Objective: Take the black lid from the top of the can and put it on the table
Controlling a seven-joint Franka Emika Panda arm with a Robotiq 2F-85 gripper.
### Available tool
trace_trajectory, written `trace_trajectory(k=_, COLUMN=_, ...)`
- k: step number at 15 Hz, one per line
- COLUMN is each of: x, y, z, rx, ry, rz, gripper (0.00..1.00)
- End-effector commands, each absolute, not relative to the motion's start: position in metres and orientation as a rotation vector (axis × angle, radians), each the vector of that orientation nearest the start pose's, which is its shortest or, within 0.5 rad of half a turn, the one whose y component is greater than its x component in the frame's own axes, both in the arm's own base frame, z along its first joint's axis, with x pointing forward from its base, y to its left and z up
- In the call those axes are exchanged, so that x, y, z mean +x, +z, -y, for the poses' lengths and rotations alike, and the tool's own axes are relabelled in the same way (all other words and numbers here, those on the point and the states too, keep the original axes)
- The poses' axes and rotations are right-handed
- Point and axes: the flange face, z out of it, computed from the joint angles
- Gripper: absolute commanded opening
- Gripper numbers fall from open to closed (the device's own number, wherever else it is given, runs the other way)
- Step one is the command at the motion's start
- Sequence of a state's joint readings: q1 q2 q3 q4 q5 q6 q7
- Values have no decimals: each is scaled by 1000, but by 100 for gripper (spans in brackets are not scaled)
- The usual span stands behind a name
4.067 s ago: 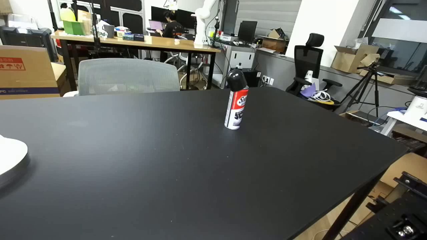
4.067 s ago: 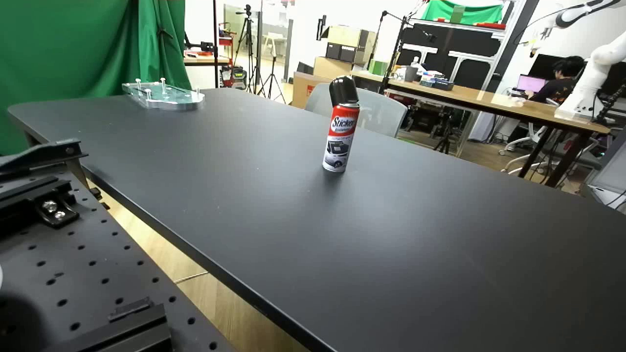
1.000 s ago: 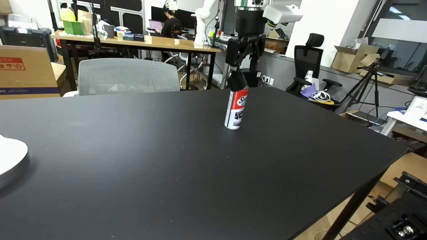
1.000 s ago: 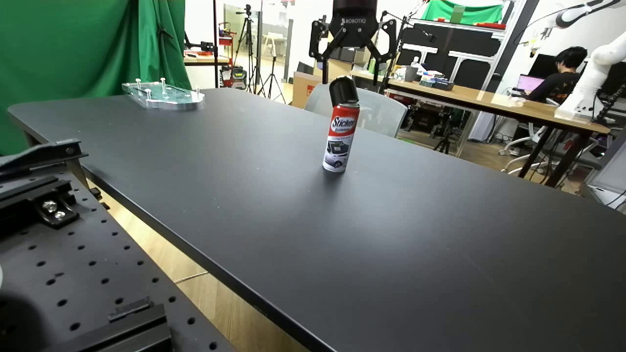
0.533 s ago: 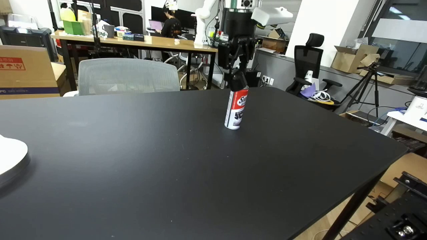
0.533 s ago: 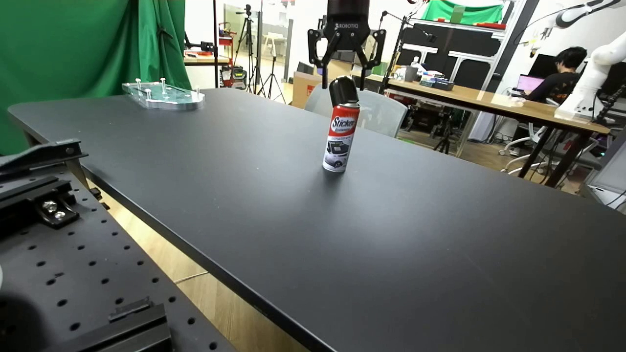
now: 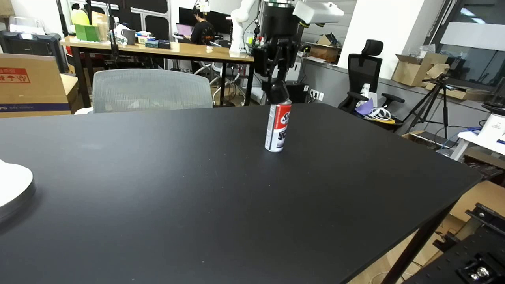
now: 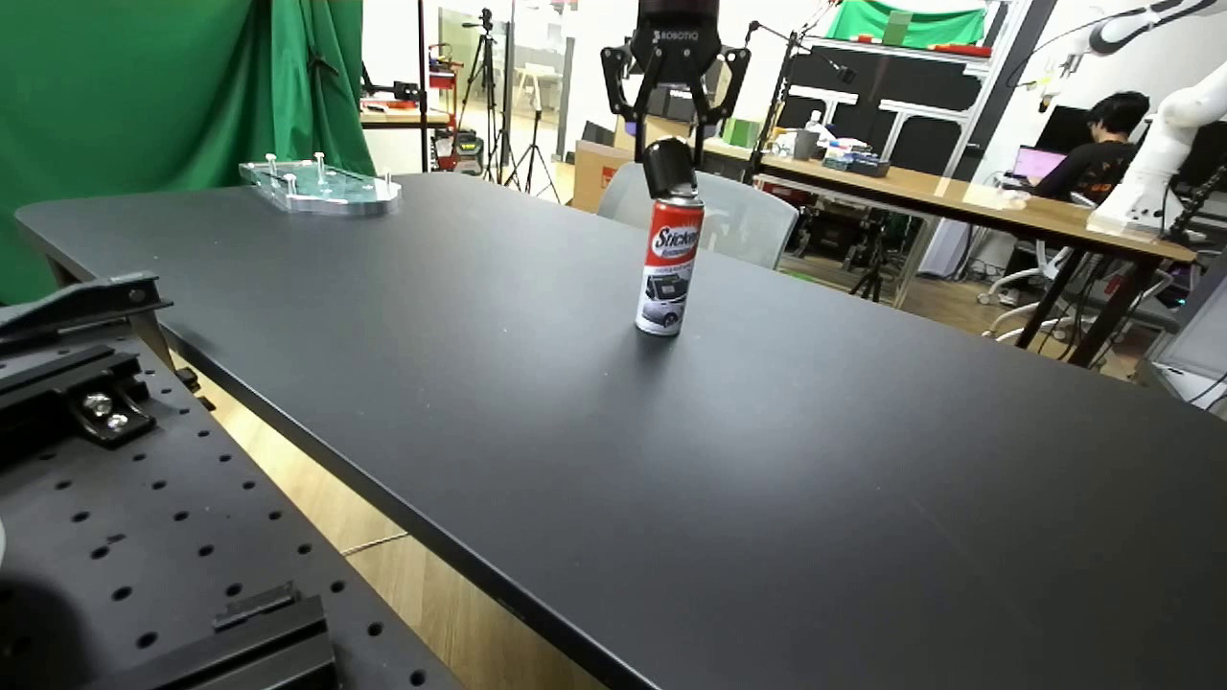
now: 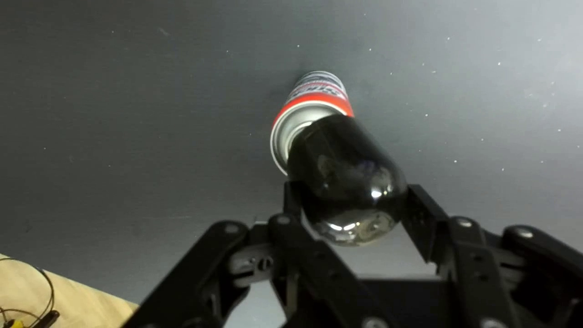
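The can, red and white, stands on the large black table, as both exterior views show. On its top the glossy black lid sits tilted to one side, so part of the can's silver rim is exposed in the wrist view. My gripper comes from above with a finger pressed against each side of the lid, shut on it. In an exterior view the gripper straddles the lid's upper part. The lid's lower edge still meets the can top.
A grey mesh chair stands behind the table's far edge. At the table's far end lies a clear plate with posts. A white rounded object juts in at one side. A perforated black mount borders the near edge.
My gripper has come down and sideways over the lid, and its fingers have drawn together onto it. In the last half second the lid has tipped further and the can has shifted slightly.
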State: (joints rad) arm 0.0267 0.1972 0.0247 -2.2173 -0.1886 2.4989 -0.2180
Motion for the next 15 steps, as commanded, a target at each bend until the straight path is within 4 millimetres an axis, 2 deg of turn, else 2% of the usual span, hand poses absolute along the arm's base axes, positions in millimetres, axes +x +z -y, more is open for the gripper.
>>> trace_trajectory(k=1, x=549, y=322, z=-36, rx=-3166, ry=-192, rz=621, gripper=33)
trace_trajectory(k=5, x=546, y=339, z=-42, rx=-3124, ry=-254, rz=593, gripper=33)
trace_trajectory(k=8, x=542, y=336, z=-49, rx=-3064, ry=-248, rz=597, gripper=33)
trace_trajectory(k=15, x=516, y=270, z=-71, rx=-2979, ry=-167, rz=653, gripper=33)
